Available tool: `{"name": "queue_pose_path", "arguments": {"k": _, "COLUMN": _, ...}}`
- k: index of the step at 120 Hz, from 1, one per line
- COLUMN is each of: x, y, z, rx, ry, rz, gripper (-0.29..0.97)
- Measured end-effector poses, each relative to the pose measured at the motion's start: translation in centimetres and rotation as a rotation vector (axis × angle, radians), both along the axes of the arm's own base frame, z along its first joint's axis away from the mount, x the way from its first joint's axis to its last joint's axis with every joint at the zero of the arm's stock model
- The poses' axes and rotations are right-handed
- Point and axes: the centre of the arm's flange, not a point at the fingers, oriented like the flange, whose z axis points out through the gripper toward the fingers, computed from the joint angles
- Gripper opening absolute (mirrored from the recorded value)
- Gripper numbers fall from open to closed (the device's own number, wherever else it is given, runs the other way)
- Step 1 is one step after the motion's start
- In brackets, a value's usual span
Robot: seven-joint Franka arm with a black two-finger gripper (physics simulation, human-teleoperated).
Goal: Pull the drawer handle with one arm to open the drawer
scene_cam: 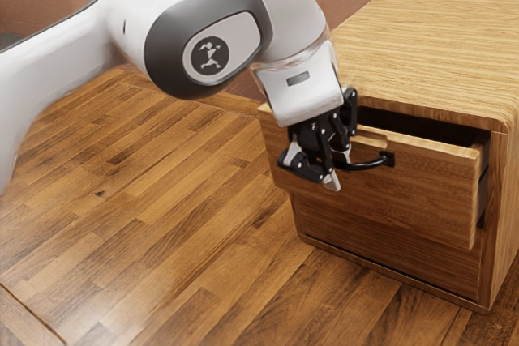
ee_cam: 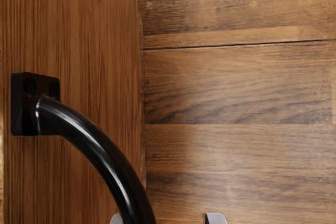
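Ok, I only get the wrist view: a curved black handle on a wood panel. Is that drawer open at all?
Observer: Yes, the top drawer stands partway out of the wooden cabinet, with a dark gap behind its front.
Operator: Where's the hand?
Observer: The gripper sits at the end of the drawer handle toward the exterior view's left.
Operator: Any other drawers?
Observer: One lower drawer, flush with the cabinet.

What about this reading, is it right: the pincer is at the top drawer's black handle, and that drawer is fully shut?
Not fully shut: the pincer is at the top drawer's black handle, but the exterior view shows that drawer pulled partly out.
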Motion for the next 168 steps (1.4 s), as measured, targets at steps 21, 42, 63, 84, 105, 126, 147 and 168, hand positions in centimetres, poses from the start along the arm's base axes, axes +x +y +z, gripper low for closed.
{"name": "queue_pose_path", "arguments": {"k": 21, "x": -1.2, "y": 0.1, "z": 0.5, "rx": -0.008, "ry": 0.000, "rz": 0.026, "gripper": 0.07}}
{"name": "queue_pose_path", "arguments": {"k": 42, "x": -2.6, "y": 0.2, "z": 0.8, "rx": -0.015, "ry": 0.004, "rz": 0.047, "gripper": 0.07}}
{"name": "queue_pose_path", "arguments": {"k": 63, "x": -3.8, "y": 0.3, "z": 0.7, "rx": -0.028, "ry": 0.018, "rz": 0.065, "gripper": 0.08}}
{"name": "queue_pose_path", "arguments": {"k": 84, "x": -5.5, "y": -0.3, "z": 0.6, "rx": -0.033, "ry": 0.025, "rz": 0.070, "gripper": 0.08}}
{"name": "queue_pose_path", "arguments": {"k": 105, "x": -7.7, "y": -0.4, "z": 0.8, "rx": -0.037, "ry": 0.024, "rz": 0.078, "gripper": 0.08}}
{"name": "queue_pose_path", "arguments": {"k": 126, "x": -9.7, "y": -0.2, "z": 0.7, "rx": -0.039, "ry": 0.023, "rz": 0.091, "gripper": 0.09}}
{"name": "queue_pose_path", "arguments": {"k": 147, "x": -11.6, "y": -0.1, "z": 0.4, "rx": -0.038, "ry": 0.020, "rz": 0.099, "gripper": 0.09}}
{"name": "queue_pose_path", "arguments": {"k": 168, "x": -13.5, "y": -0.1, "z": 0.4, "rx": -0.045, "ry": 0.010, "rz": 0.103, "gripper": 0.09}}
